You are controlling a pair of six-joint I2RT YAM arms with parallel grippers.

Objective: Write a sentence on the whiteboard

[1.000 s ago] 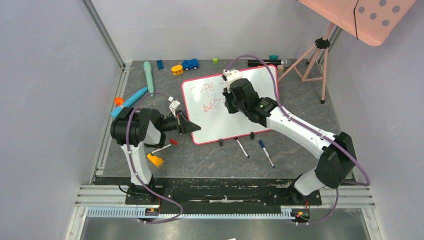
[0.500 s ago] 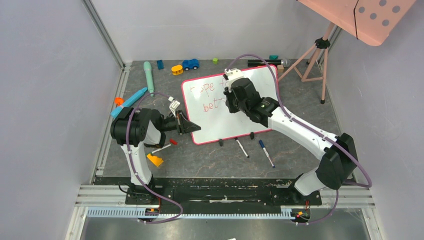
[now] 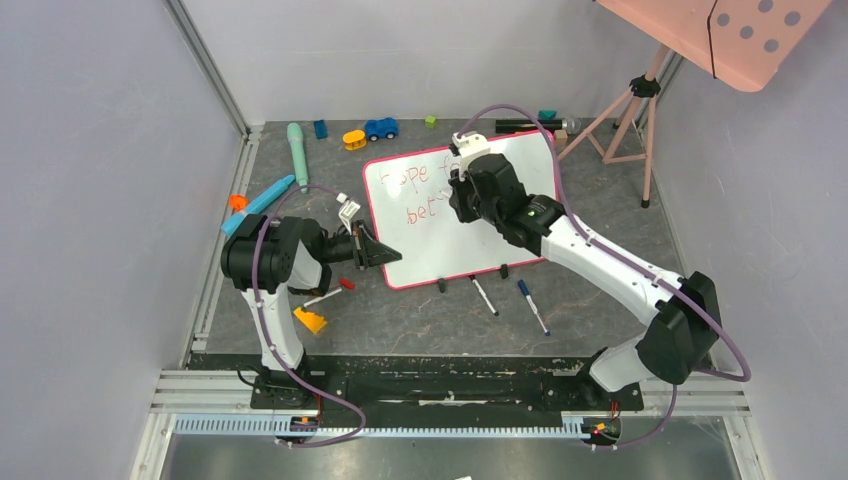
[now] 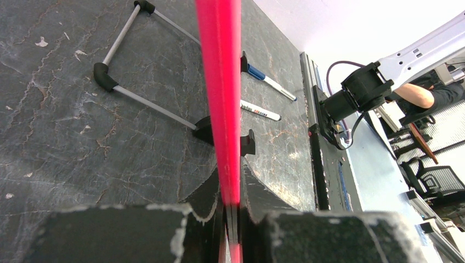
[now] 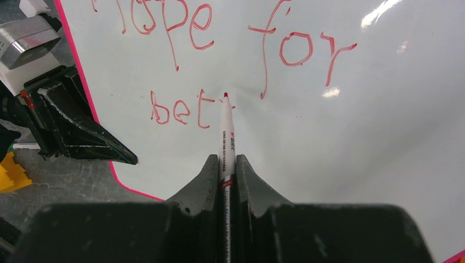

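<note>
The glossy white whiteboard with the red-pink frame (image 3: 440, 250) stands propped mid-tabletop (image 3: 400, 325). Its long side runs left-right, with the right end angled further back and the face toward the arms. The red handwritten sentence (image 5: 265, 55) reads "hope for / bet". The right gripper (image 5: 226, 160) is clamped on a thin white red-tipped marker (image 5: 226, 134), tip on the board right after "bet". The left gripper (image 4: 230, 181) is pinched tight on the frame's left edge.

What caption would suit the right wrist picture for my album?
The right hand holds a red marker to the whiteboard, the sentence so far reading "hope for bet".
</note>
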